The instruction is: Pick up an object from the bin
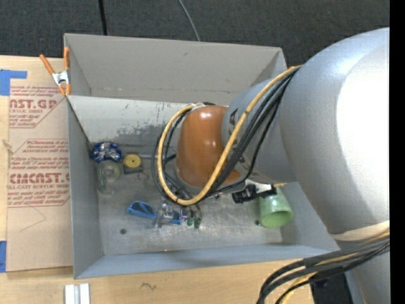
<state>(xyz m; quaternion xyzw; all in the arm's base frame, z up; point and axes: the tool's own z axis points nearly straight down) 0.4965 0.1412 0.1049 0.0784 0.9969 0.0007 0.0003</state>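
Nearby, blue plastic piece [140,209], front-left of orange cover [201,145]

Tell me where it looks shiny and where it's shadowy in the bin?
Camera view: the arm's orange cover has a soft shine; the bin floor under it is shadowy; the green cup by the right wall is lit.

Dark floor [266,11] above; pale wood tabletop [190,284] below.

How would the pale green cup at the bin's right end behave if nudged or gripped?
The green cup lies on its side, so it would probably roll if nudged. It looks hollow and plastic, so likely light.
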